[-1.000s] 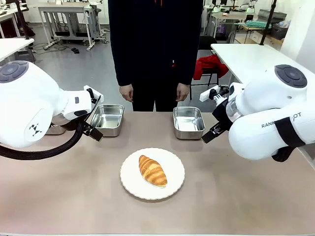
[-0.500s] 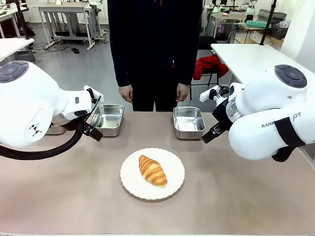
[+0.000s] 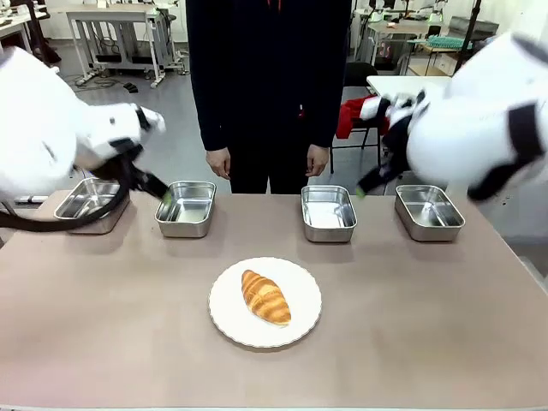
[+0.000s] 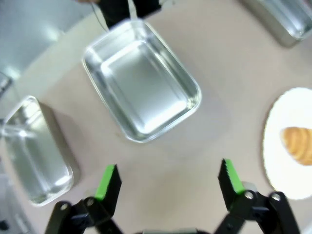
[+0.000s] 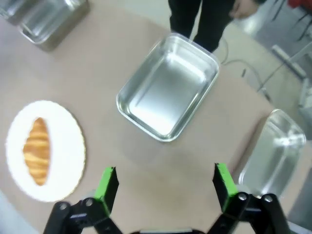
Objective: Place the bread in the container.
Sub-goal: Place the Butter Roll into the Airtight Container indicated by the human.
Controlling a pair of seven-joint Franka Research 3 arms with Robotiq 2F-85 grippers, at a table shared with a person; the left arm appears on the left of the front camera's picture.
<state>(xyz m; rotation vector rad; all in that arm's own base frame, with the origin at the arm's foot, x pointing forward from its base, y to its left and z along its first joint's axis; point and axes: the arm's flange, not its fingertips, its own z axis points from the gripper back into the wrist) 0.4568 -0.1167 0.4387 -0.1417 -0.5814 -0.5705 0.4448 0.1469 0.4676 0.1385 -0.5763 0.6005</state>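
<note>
Bread (image 3: pixel 265 297) lies mid-frame on the plate (image 3: pixel 224 321), long axis slanting upper left to lower right. Left hand (image 4: pixel 168 180) and right hand (image 5: pixel 164 187), fingers apart, look equally far from it.

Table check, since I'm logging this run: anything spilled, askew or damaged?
Nothing stands out. The bread lies whole on the white plate, and the four steel pans sit upright and empty in a row.
</note>
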